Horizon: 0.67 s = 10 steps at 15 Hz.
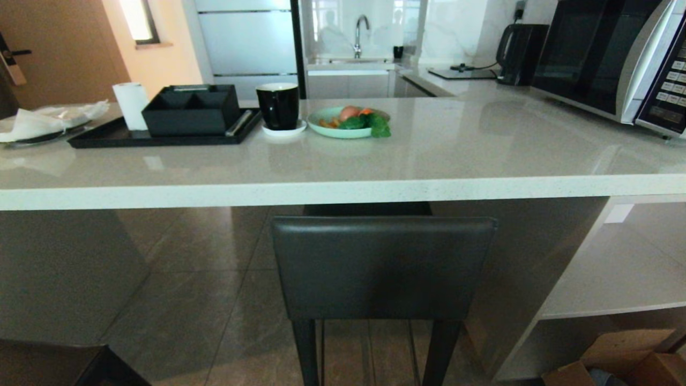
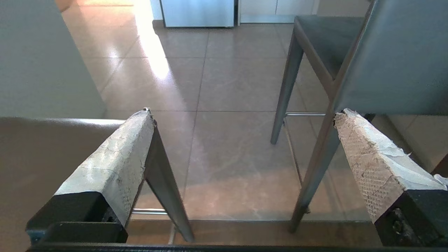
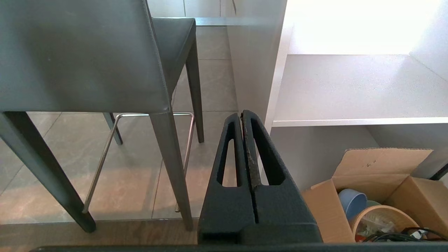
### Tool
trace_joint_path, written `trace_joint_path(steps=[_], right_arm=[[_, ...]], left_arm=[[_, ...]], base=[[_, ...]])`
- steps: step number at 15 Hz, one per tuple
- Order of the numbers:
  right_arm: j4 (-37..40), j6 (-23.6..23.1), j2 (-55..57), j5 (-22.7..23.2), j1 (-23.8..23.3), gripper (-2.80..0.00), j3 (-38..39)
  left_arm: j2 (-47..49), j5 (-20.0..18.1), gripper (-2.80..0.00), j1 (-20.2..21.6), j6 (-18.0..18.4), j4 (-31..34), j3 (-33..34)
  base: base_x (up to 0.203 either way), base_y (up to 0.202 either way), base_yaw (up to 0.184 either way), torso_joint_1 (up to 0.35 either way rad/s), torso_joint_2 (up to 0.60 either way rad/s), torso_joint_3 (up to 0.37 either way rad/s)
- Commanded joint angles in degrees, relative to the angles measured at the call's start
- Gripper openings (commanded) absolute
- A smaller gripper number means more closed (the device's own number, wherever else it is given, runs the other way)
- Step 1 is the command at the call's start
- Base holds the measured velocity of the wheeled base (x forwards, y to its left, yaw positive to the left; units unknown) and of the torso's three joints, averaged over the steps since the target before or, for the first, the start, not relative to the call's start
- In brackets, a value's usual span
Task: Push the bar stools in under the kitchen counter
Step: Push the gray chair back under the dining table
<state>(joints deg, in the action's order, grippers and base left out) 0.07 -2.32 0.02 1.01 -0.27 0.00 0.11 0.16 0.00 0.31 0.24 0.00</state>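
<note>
Stools: two; one point(image 1: 383, 265) at the counter point(image 1: 343, 190), its seat under the edge, backrest just outside; the second point(image 1: 64, 364) at lower left.
Left wrist only: second stool's backrest point(image 2: 45, 157) behind one finger.
Left gripper point(image 2: 241, 115): spread wide, empty, stools either side.
Right gripper point(image 3: 242, 117): pressed together, empty, beside the stool point(image 3: 80, 56); a box point(image 3: 381, 196).

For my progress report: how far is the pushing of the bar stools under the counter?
Looks partly done: the middle stool has its seat reaching under the kitchen counter. In hand: nothing; the left end effector is open, the right end effector shut, both touching nothing. Left: the second stool, at the robot's left, appears to stand out from the counter.
</note>
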Motion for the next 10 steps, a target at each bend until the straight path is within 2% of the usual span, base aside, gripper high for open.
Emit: trace_joint_path(steps=[1, 10], right_arm=[[0.01, -0.06, -0.02, 0.04, 0.0, -2.8, 0.0], [0.01, 0.12, -0.02, -0.05, 0.0, -2.8, 0.0]], left_arm=[[0.16, -0.01, -2.8, -0.09, -0.65, -0.16, 0.0], [0.16, 0.01, -2.8, 0.0, -0.14, -0.16, 0.0]], base=[[0.0, 0.0, 0.0, 0.0, 0.0, 0.0], [0.0, 0.0, 0.0, 0.0, 0.0, 0.0]])
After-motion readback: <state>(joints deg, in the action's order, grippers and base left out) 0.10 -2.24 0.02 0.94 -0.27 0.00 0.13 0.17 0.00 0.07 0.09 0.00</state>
